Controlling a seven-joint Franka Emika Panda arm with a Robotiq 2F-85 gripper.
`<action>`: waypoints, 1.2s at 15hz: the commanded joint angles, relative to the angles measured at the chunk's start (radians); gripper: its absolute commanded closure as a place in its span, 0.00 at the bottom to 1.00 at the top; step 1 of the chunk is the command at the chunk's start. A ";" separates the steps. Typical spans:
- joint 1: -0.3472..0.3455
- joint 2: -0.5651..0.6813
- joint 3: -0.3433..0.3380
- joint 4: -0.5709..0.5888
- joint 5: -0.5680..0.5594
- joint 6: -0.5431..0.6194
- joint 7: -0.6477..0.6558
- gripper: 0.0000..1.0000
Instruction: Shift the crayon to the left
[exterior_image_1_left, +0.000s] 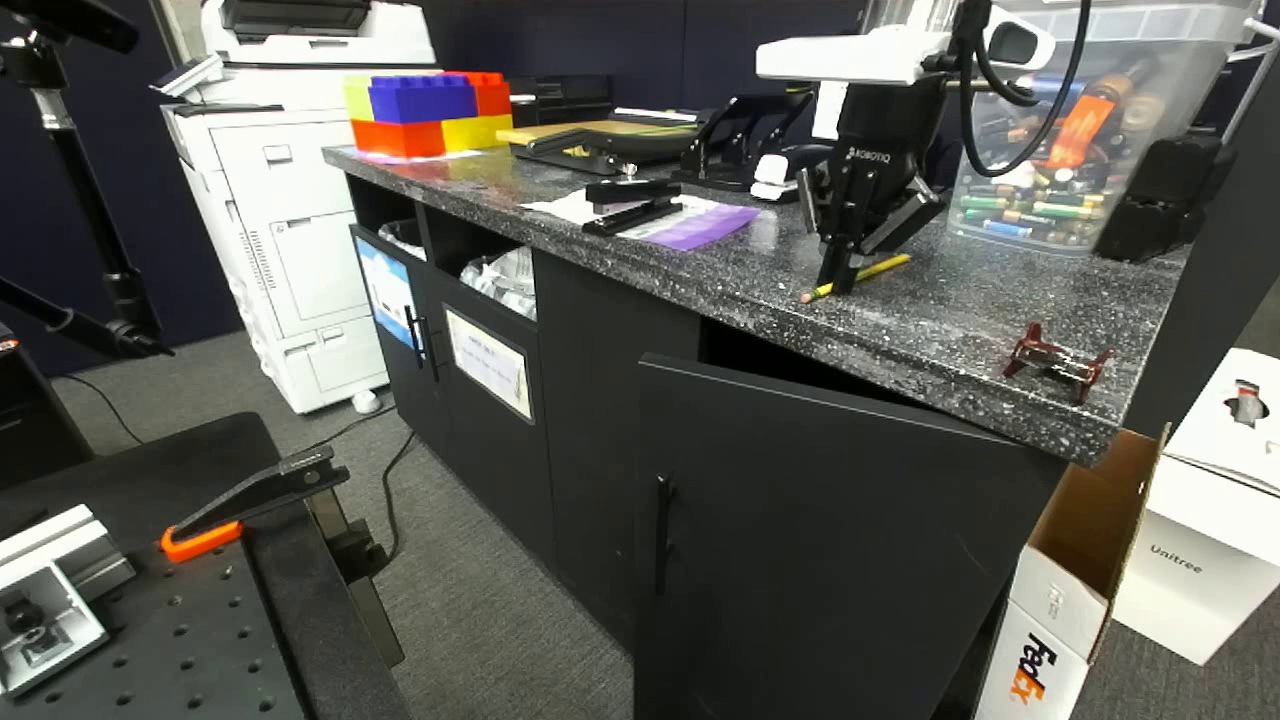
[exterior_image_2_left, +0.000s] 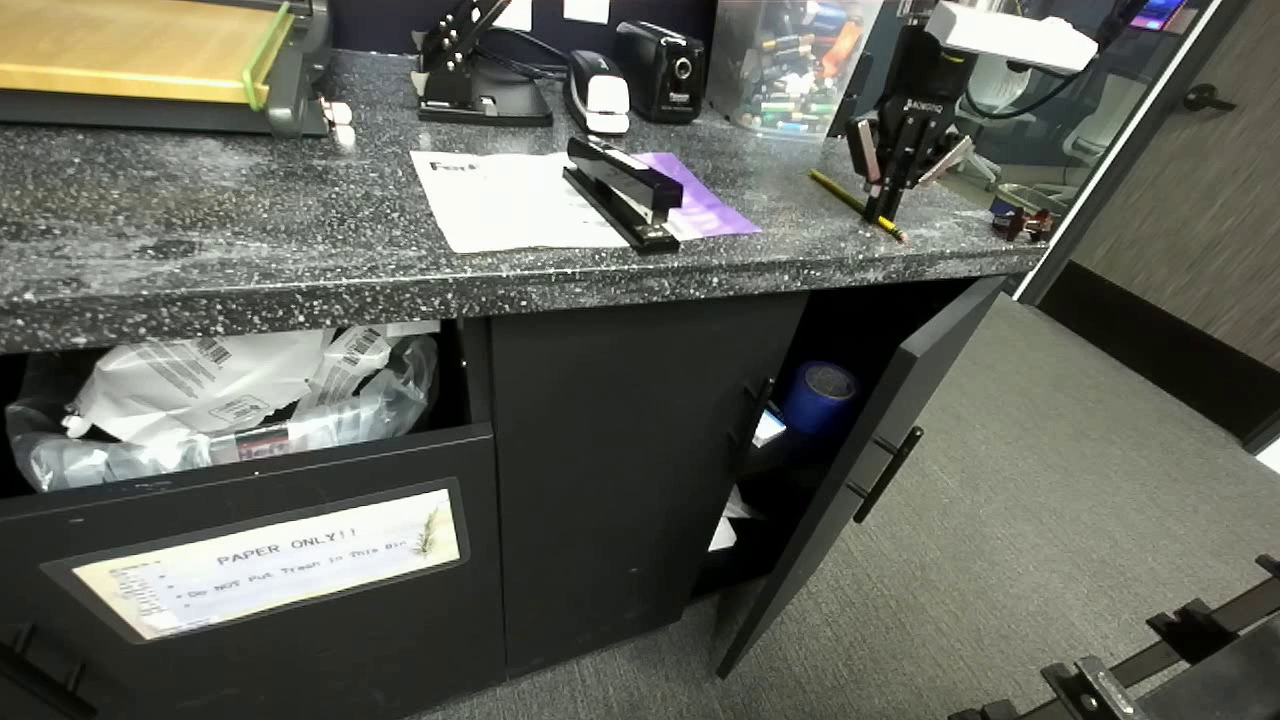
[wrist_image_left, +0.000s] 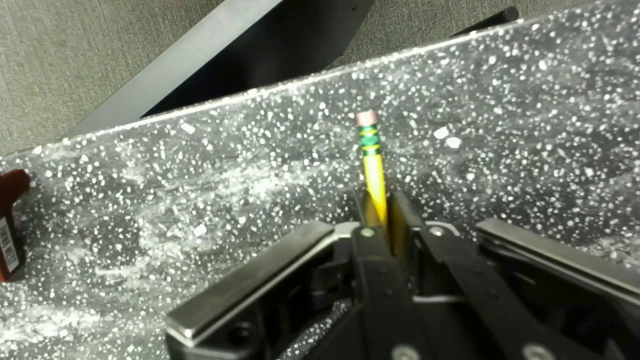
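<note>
The crayon is a thin yellow pencil (exterior_image_1_left: 886, 266) with a green band and pink eraser. It is at counter level near the front edge, and also shows in an exterior view (exterior_image_2_left: 838, 190) and the wrist view (wrist_image_left: 373, 167). My gripper (exterior_image_1_left: 838, 284) points down over it, its fingertips at counter height. It also shows in an exterior view (exterior_image_2_left: 880, 210). In the wrist view, the gripper (wrist_image_left: 383, 206) has its fingers close together on either side of the pencil, shut on it, with the eraser end sticking out toward the edge. The pencil's middle is hidden between the fingers.
A black stapler (exterior_image_2_left: 625, 195) rests on a white and purple sheet (exterior_image_2_left: 500, 205). A clear bin of batteries (exterior_image_1_left: 1075, 150) stands behind the gripper. A dark red part (exterior_image_1_left: 1058, 362) lies near the counter's end (exterior_image_1_left: 960, 300). A cabinet door (exterior_image_1_left: 820, 540) hangs open below.
</note>
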 joint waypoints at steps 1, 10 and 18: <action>0.003 0.027 -0.002 0.046 0.003 -0.041 0.027 1.00; 0.158 -0.032 -0.039 0.153 -0.041 -0.173 0.049 0.98; 0.202 -0.009 -0.068 0.086 -0.055 -0.133 0.033 0.98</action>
